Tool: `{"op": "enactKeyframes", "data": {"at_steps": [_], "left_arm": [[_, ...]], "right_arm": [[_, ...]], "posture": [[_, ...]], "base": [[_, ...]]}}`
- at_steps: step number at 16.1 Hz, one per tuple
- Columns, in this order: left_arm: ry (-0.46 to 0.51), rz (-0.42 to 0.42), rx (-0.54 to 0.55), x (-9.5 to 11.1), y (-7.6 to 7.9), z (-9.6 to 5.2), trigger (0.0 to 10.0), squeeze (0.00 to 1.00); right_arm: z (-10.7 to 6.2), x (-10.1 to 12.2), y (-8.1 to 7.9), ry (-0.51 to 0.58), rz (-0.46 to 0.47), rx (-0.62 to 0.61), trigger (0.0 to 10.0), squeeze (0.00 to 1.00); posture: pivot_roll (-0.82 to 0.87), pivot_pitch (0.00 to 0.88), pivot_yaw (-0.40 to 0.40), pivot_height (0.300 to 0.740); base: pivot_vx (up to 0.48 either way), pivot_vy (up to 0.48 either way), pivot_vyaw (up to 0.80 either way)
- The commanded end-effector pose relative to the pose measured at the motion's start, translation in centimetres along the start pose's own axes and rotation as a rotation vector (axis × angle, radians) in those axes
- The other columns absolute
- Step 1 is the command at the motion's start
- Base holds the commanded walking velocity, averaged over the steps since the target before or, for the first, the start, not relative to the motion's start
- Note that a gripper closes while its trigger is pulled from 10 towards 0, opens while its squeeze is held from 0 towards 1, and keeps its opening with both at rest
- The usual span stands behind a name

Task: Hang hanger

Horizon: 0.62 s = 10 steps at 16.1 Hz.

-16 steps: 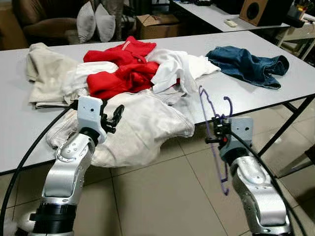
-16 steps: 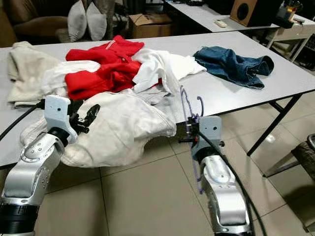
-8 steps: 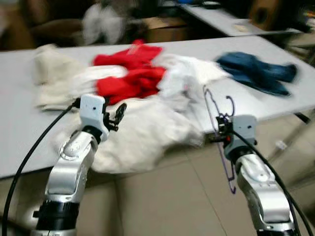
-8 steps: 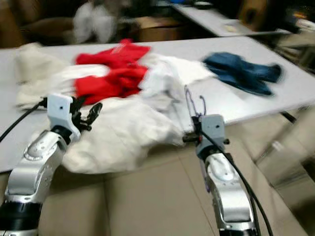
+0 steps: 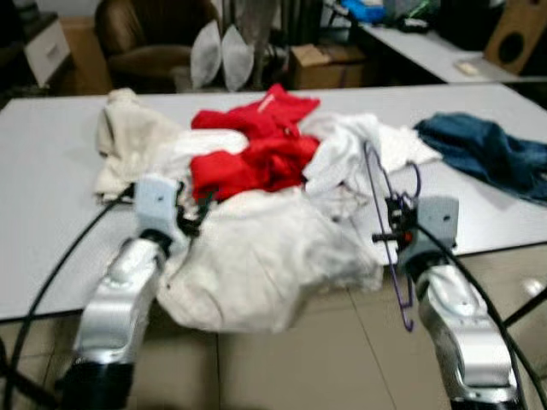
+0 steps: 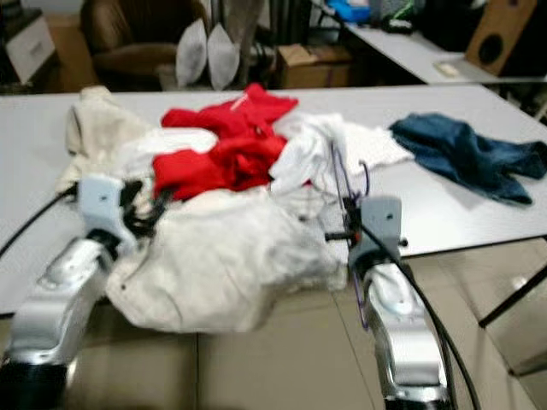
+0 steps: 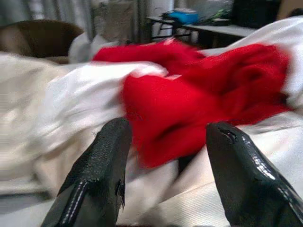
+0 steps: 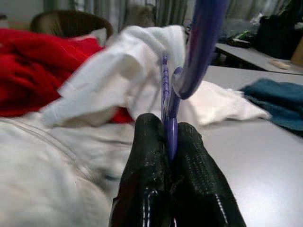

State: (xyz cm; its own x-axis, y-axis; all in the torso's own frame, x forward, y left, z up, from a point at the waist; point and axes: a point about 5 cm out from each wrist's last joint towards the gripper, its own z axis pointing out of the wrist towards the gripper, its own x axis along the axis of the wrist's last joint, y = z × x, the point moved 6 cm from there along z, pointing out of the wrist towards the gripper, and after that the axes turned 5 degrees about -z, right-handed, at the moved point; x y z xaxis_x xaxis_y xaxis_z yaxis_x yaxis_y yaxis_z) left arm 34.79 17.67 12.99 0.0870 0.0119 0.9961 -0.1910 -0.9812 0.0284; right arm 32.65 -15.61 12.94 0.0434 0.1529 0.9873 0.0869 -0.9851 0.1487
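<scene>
Right gripper (image 5: 386, 224) clamps purple hanger (image 5: 382, 184), centre-right | left gripper (image 7: 165, 156) spread, empty | risk: hook may catch white shirt (image 5: 346, 154).

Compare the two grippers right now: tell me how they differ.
The left gripper has its fingers spread wide and holds nothing; the right gripper is clamped shut on the purple hanger. The left one faces the red garment over the white clothes; the right one sits at the table's front edge, hanger upright. Both have two black fingers.
</scene>
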Motion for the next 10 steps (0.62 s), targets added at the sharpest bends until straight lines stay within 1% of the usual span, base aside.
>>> {"op": "enactKeyframes", "data": {"at_steps": [1, 3, 4, 5, 7, 8, 9, 10], "left_arm": [[-0.005, -0.011, -0.017, -0.3, 0.4, -0.2, 10.0, 0.00], [0.002, -0.022, -0.029, -0.9, 0.7, -1.0, 10.0, 0.00], [0.009, -0.034, -0.014, -1.0, 0.5, -1.4, 10.0, 0.00], [0.023, -0.071, 0.026, -1.0, -0.2, -1.8, 10.0, 0.00], [0.036, -0.076, 0.078, -1.0, -1.6, -2.5, 10.0, 0.00], [0.031, -0.087, 0.075, -1.1, -2.0, -2.7, 10.0, 0.62], [0.018, -0.093, 0.077, -1.1, -2.5, -2.9, 10.0, 1.00], [-0.002, -0.077, 0.113, -1.2, -3.5, -3.0, 10.0, 1.00]], "right_arm": [[-0.3, 1.0, 0.3, 0.041, 0.006, -0.004, 10.0, 0.00], [-1.2, 2.1, 1.2, 0.101, 0.036, -0.075, 10.0, 0.00], [-1.7, 2.3, 1.3, 0.116, 0.036, -0.094, 10.0, 0.00], [-2.1, 2.2, 1.2, 0.117, 0.050, -0.106, 10.0, 0.00], [-2.2, 3.0, 0.8, 0.155, 0.050, -0.096, 10.0, 0.00], [-2.0, 3.6, 1.0, 0.184, 0.049, -0.102, 10.0, 0.00], [-1.9, 4.2, 0.8, 0.210, 0.048, -0.078, 10.0, 0.00], [-1.7, 4.4, 0.4, 0.215, 0.040, -0.037, 10.0, 0.00]], "posture": [[-0.16, 0.000, -0.046, 0.740], [-0.17, 0.000, -0.056, 0.740], [-0.17, 0.000, -0.060, 0.740], [-0.17, 0.000, -0.069, 0.740], [-0.16, 0.000, -0.075, 0.740], [-0.16, 0.000, -0.075, 0.740], [-0.16, 0.000, -0.074, 0.740], [-0.16, 0.000, -0.074, 0.740]], "base": [[0.000, 0.000, 0.00], [0.000, 0.000, 0.00], [0.000, 0.000, 0.00], [0.000, 0.000, 0.00], [0.000, 0.000, 0.00], [0.000, 0.000, 0.00], [0.000, 0.000, 0.00], [0.000, 0.000, 0.00]]}}
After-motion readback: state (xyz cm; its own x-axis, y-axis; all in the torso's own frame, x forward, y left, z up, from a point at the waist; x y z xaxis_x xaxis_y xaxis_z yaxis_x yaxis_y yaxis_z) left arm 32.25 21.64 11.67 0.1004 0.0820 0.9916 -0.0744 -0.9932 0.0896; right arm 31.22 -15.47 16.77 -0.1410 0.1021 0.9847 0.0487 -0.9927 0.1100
